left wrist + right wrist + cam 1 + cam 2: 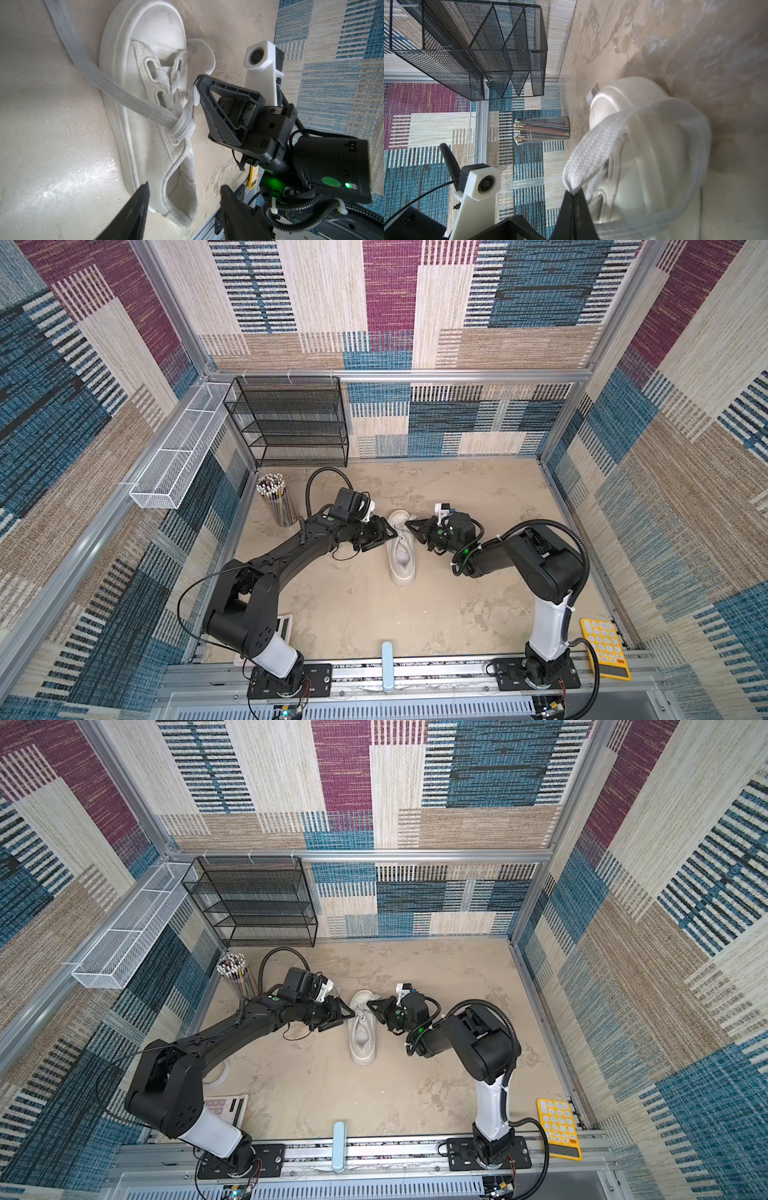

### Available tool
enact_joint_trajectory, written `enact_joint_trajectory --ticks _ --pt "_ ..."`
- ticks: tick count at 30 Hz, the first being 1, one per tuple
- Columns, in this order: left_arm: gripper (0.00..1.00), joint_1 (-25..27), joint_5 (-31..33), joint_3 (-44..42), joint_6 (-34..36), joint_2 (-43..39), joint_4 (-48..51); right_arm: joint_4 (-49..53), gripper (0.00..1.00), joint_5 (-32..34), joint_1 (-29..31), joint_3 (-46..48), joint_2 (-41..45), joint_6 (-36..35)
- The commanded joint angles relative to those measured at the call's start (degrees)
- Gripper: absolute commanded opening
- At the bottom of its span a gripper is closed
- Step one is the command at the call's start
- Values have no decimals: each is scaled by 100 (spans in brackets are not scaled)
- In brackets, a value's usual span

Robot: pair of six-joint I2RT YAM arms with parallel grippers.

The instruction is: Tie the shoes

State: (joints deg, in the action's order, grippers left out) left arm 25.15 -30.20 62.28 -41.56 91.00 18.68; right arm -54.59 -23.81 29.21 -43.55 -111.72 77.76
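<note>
A white low-top sneaker, the shoes (402, 560) (363, 1038) (145, 116), lies mid-table with its toe toward the back wall. My right gripper (409, 524) (370, 1004) (573, 193) (197, 82) is at the shoe's right side and is shut on a folded loop of flat white lace (591, 145). Another lace strand (87, 64) runs from the crossing over the tongue out past the left wrist view's edge. My left gripper (383, 540) (343, 1019) (185, 186) stands open at the shoe's left side, nothing between its fingers; beyond them is the heel opening.
A black mesh rack (291, 423) stands at the back left, with a white mesh tray (178, 448) on the left wall. A cup of pencils (278, 499) is behind the left arm. A yellow calculator (604, 649) lies front right, a white one (226, 1108) front left.
</note>
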Motion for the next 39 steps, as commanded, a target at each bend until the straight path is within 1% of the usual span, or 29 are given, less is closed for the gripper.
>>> enact_joint_trajectory --ticks 1,9,13,23,30,39 --pt "58 -21 -19 -40 -18 -37 -39 -228 0 -67 28 -26 -8 59" --pt "58 -25 -28 -21 -3 -15 -33 -237 0 -113 41 23 41 49" --pt "58 -26 -30 -38 -17 -20 -47 -250 0 15 41 104 107 86" --pt "58 -27 2 -14 13 -58 28 -244 0 -132 41 -206 -145 115" --pt "58 -26 -6 -31 -9 -39 -3 -171 0 -122 41 -125 -120 75" --pt "58 -29 49 -1 64 -137 169 -125 0 -194 42 -330 -297 47"
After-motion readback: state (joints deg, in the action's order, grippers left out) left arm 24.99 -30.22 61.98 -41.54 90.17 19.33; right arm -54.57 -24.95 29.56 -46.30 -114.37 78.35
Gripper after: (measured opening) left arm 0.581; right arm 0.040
